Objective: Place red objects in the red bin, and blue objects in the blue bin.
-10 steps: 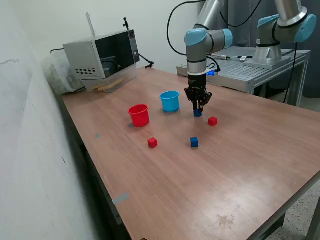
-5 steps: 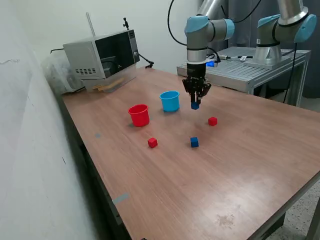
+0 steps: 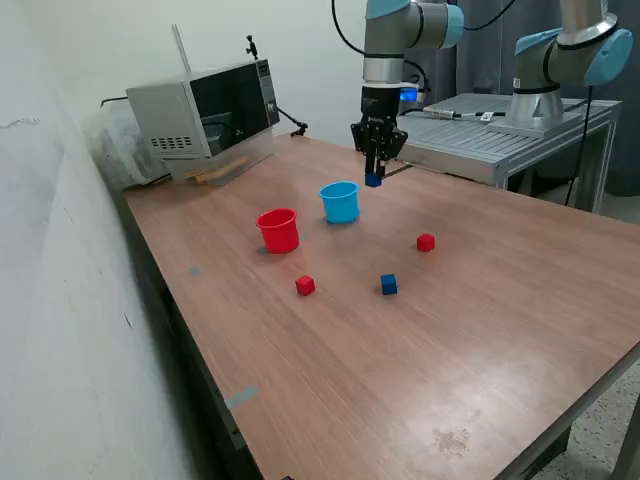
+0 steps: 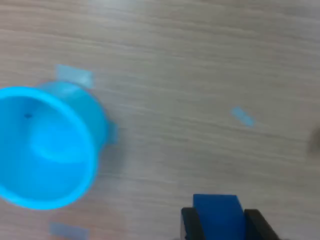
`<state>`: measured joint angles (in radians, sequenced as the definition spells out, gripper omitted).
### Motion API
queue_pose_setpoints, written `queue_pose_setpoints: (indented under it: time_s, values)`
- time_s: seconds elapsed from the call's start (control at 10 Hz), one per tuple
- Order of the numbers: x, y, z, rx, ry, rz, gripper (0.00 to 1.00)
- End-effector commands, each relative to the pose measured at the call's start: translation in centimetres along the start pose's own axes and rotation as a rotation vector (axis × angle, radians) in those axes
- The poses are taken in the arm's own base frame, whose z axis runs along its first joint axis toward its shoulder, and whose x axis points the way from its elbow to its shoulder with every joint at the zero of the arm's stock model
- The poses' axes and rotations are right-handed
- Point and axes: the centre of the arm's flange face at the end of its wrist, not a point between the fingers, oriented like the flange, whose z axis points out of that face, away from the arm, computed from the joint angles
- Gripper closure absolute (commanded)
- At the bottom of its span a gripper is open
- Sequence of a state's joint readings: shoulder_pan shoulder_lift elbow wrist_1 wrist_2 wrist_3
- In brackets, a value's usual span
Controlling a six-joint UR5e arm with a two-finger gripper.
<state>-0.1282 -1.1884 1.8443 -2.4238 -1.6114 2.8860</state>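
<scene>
Our tool (image 3: 373, 176) is clenched on 1 dark blue cube (image 3: 373, 180), and since a second ago it has risen off the table (image 3: 480, 330) and swung toward the exterior view's left, away from the spot near the red cube (image 3: 426, 242) where it made the grasp. It now hangs in the air just beside the light blue cup (image 3: 340, 202), a little to the right of it in the exterior view and not yet over the opening. The wrist view agrees: the cube (image 4: 216, 214) sits between the 2 black fingers (image 4: 190, 223), while the blue cup (image 4: 44, 146) lies off to one side with its mouth open and nothing visible inside.

We judge the pick as done and the carry as nearly finished; what remains is a short shift to centre the cube above the rim before letting go.

On the table, 1 more blue cube (image 3: 389, 285) and 2 red cubes, the second (image 3: 305, 286) nearer the red cup (image 3: 278, 230), wait untouched. The red cup stands upright just beside the blue one.
</scene>
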Motion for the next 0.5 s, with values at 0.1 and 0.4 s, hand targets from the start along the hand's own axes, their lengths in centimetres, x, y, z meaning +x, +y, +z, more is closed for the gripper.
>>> queue_pose_setpoints:
  time_s: [0.1,0.4]
  values:
    - [-9.5,-0.6,-0.9,0.004,-0.034,0.111,1.0]
    - [-10.4,-0.8,-0.7,0.007,-0.035,0.12,1.0]
